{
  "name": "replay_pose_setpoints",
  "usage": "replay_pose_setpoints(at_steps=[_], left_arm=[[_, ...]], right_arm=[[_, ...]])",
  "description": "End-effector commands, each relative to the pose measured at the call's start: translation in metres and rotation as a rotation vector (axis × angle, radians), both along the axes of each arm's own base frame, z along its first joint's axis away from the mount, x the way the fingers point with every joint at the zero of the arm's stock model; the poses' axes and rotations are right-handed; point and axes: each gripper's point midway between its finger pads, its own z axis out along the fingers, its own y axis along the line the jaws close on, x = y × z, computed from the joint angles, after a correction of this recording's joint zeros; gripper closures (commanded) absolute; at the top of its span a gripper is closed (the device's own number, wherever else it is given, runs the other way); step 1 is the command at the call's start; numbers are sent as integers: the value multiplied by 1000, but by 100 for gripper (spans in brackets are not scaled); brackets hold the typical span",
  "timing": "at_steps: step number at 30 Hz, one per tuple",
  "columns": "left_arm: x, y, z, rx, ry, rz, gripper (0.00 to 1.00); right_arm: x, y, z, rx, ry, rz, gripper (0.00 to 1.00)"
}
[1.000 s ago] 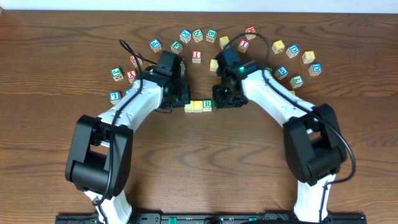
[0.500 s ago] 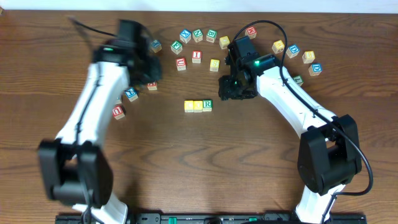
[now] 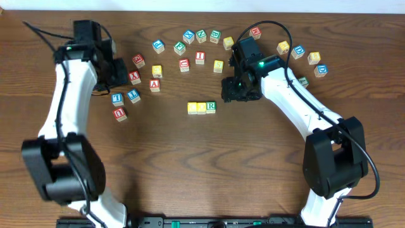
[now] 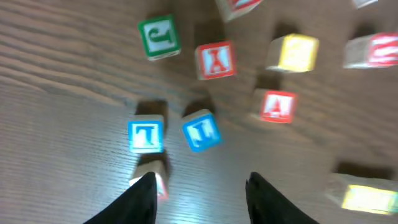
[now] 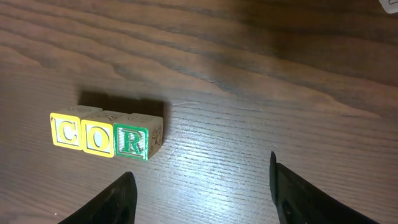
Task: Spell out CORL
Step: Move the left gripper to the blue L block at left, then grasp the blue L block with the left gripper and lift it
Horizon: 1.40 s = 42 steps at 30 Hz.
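Now we see the right pincer [image 5: 205, 200] spread wide and holding nothing, with bare table [image 5: 261, 93] between its fingers. Ahead of it, off to one side of the gap and in front of one finger, three blocks stand in a touching row: a yellow C block [image 5: 65, 130], a yellow O block [image 5: 98, 134] and a green R block [image 5: 132, 141]. The R end lies nearest the gap.

Our left pincer [image 4: 200, 200] is likewise spread and empty, and from overhead it is well apart from that row. Just ahead of its fingertips lie a straight blue block [image 4: 146, 135] and a turned blue block [image 4: 201, 130], close together; each shows a T. Farther ahead are a green J block [image 4: 158, 36] and a red X block [image 4: 216, 60], with a red A block [image 4: 277, 104] off to the side. We cannot tell which loose block bears the L.
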Motion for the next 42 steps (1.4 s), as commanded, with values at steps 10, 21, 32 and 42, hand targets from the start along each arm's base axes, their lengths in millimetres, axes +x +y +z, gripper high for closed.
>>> replay_pose_setpoints(at_steps=[10, 21, 32, 42], left_arm=[[-4, 36, -59, 162, 149, -18, 52], [-9, 40, -93, 126, 225, -10, 51], [-14, 40, -112, 115, 274, -5, 52], [-16, 40, -119, 106, 270, 36, 57]], right_arm=[[4, -1, 10, -15, -35, 38, 33], [4, -1, 10, -14, -38, 38, 33], [4, -1, 10, -14, -36, 38, 32], [4, -1, 10, -14, -36, 38, 32]])
